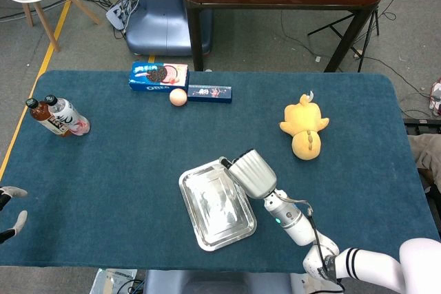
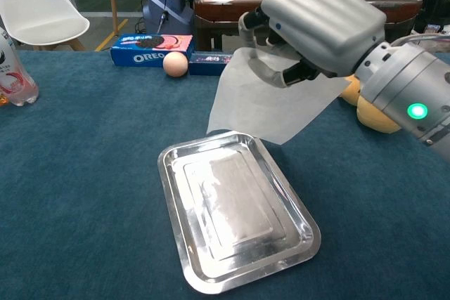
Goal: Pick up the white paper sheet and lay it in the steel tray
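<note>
My right hand (image 2: pixel 320 22) (image 1: pixel 252 173) grips the white paper sheet (image 2: pixel 264 100), which hangs down from its fingers above the far end of the steel tray (image 2: pixel 292 210) (image 1: pixel 201 228). The sheet's lower edge is just over the tray's far rim, not touching as far as I can tell. The tray lies flat on the blue table with nothing in it. In the head view the hand hides most of the sheet. My left hand (image 1: pixel 10 211) shows only at the left edge of the head view, fingers apart and holding nothing.
A yellow plush toy (image 1: pixel 304 127) lies to the right of the hand. At the back stand an Oreo box (image 1: pixel 158 76), a peach-coloured ball (image 1: pixel 178 97) and a dark slim box (image 1: pixel 209 93). Two bottles (image 1: pixel 58 116) stand at the far left.
</note>
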Controlling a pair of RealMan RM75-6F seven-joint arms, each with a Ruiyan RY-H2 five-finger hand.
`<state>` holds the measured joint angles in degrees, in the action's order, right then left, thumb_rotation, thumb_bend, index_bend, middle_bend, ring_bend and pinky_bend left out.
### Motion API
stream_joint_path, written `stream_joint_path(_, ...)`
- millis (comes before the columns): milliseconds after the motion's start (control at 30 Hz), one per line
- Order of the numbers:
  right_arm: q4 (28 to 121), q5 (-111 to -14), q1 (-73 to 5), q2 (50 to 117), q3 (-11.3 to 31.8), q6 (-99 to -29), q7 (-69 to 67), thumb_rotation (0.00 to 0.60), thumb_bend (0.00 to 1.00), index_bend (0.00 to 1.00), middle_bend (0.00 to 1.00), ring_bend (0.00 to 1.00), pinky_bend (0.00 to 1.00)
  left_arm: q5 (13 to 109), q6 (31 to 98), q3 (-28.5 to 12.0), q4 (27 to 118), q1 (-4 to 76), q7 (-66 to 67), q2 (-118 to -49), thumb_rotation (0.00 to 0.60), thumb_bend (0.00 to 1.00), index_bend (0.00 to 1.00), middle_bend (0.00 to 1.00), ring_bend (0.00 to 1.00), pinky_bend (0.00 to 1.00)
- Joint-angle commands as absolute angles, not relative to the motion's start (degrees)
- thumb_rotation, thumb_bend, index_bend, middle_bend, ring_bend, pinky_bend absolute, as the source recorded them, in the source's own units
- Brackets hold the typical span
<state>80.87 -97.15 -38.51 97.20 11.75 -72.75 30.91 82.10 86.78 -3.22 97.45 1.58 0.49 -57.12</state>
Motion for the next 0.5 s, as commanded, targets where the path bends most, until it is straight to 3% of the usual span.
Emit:
stream_joint_path(33,80.3,-97.3,-39.4,98.2,11.4,-71.9,31.3,0.600,0.50,0.64,1.00,1.00,1.00,82.0,86.8,-3.3,97.5,1.5,0.5,-57.1,0.600,0.35,0.39,0.35,0.24,0.38)
stream_joint_path(500,80.8,-98.1,-41.3,100.6,8.0,-69.0,32.2,0.600,0.50,0.65,1.00,1.00,1.00,81.8,87.5,-3.4,97.7,1.0,-0.6,-56.2,0.600,0.36,0.39,0.35,0.24,0.38)
